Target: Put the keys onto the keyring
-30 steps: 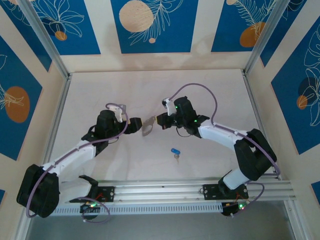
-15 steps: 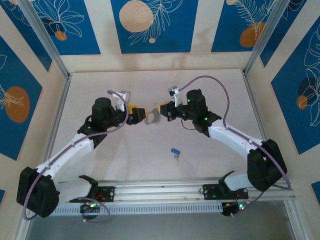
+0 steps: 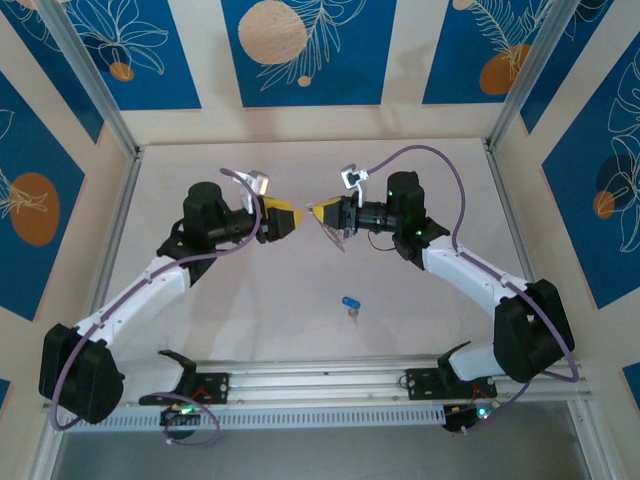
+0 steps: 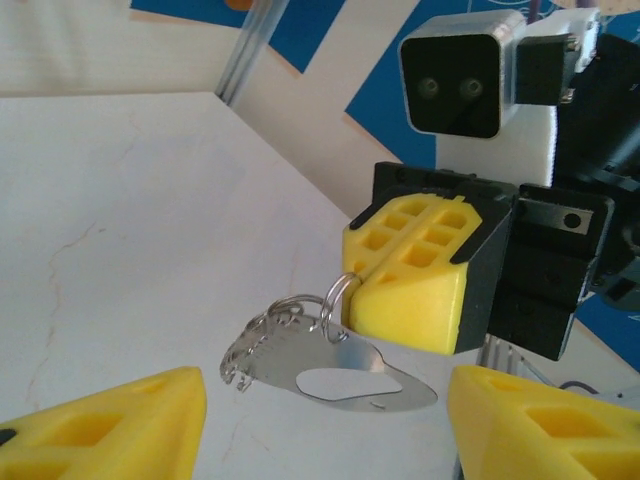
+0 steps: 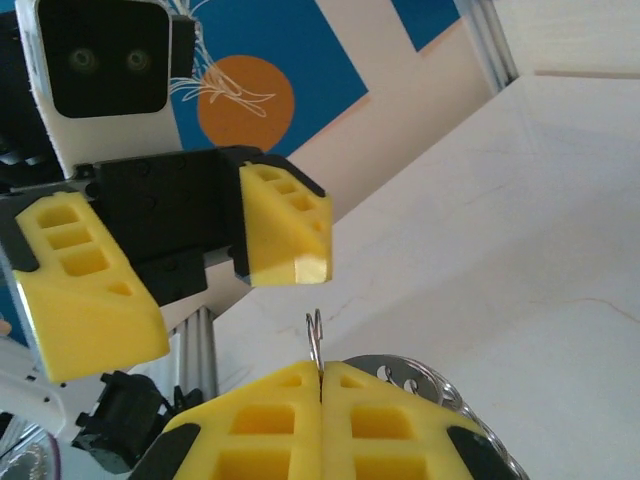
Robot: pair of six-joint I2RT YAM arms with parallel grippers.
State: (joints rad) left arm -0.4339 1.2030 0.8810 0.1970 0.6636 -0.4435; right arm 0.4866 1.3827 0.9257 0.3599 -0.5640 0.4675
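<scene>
Pale table (image 3: 250,330) has the key (image 3: 350,303) at 6 o'clock. Your right gripper (image 3: 316,214) pinches the thin keyring (image 4: 290,350), which looks slippery. Your left gripper (image 3: 296,222) is open and empty. Grab the flat side.

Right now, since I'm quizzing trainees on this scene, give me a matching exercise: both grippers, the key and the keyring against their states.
Things:
1. left gripper
2. right gripper
3. key
4. keyring

States:
A. lying on the table
B. shut
C. open, empty
D. clamped and held up

Pairs: 1-C, 2-B, 3-A, 4-D
</scene>
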